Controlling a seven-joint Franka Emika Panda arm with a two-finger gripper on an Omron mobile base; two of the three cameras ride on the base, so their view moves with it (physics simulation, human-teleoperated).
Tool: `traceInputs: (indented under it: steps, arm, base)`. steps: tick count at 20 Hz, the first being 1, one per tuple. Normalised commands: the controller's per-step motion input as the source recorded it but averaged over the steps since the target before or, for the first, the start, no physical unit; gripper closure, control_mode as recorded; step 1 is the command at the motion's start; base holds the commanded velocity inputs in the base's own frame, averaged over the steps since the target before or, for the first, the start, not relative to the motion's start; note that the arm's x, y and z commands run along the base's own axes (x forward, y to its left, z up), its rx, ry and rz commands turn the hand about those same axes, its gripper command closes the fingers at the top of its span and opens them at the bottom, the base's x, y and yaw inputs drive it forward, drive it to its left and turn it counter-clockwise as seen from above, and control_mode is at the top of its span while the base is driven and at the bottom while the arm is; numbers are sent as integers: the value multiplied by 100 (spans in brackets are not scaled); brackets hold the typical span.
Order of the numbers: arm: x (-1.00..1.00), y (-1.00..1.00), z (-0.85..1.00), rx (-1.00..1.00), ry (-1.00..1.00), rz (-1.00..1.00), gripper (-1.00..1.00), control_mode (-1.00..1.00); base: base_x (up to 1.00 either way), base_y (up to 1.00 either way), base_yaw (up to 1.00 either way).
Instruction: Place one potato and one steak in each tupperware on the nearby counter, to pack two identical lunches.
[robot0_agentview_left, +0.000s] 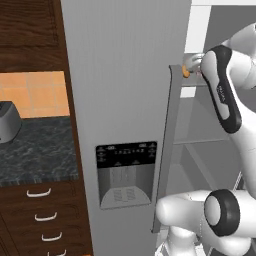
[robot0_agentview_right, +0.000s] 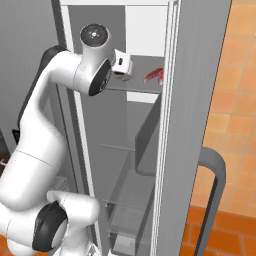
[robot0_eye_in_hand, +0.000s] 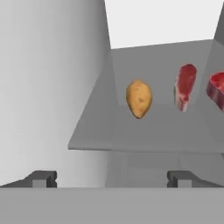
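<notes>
On a grey fridge shelf (robot0_eye_in_hand: 109, 135) lies an orange-yellow potato (robot0_eye_in_hand: 139, 99), straight ahead of my gripper (robot0_eye_in_hand: 111, 178) and some way off. To its right sits a red steak (robot0_eye_in_hand: 185, 86), and a second steak (robot0_eye_in_hand: 217, 89) is cut by the frame edge. My gripper is open and holds nothing. From the left base view a sliver of the potato (robot0_agentview_left: 186, 71) peeks past the door edge beside my gripper (robot0_agentview_left: 192, 62). In the right base view my gripper (robot0_agentview_right: 125, 74) hangs at the upper shelf, left of a steak (robot0_agentview_right: 154, 75). The tupperware is out of view. The marbled counter (robot0_agentview_left: 40, 150) lies left of the fridge.
The fridge's grey door (robot0_agentview_left: 125, 100) with a dispenser panel (robot0_agentview_left: 126, 172) stands between arm and counter. A dark grey appliance (robot0_agentview_left: 7, 121) sits on the counter. Lower fridge shelves (robot0_agentview_right: 132, 200) are bare. An orange tiled wall and a grey curved handle (robot0_agentview_right: 212, 172) lie to the right.
</notes>
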Motion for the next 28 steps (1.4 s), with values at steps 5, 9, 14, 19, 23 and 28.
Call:
traceInputs:
  steps: [5,9,14,19,23,28]
  arm:
    - [73,-8,0,1,12,5,-100,-100]
    - [52,-3,-11,0,1,1,-100,-100]
    - [42,-6,-37,0,2,5,-100,-100]
    - [24,-15,-43,0,2,8,-100,-100]
    - [44,-18,-13,0,0,3,-100,-100]
    - [52,0,-17,0,0,0,-100,-100]
  base:
    - [0,0,0]
    - [0,0,0]
    - [0,0,0]
    - [0,0,0]
    - [0,0,0]
    - [0,0,0]
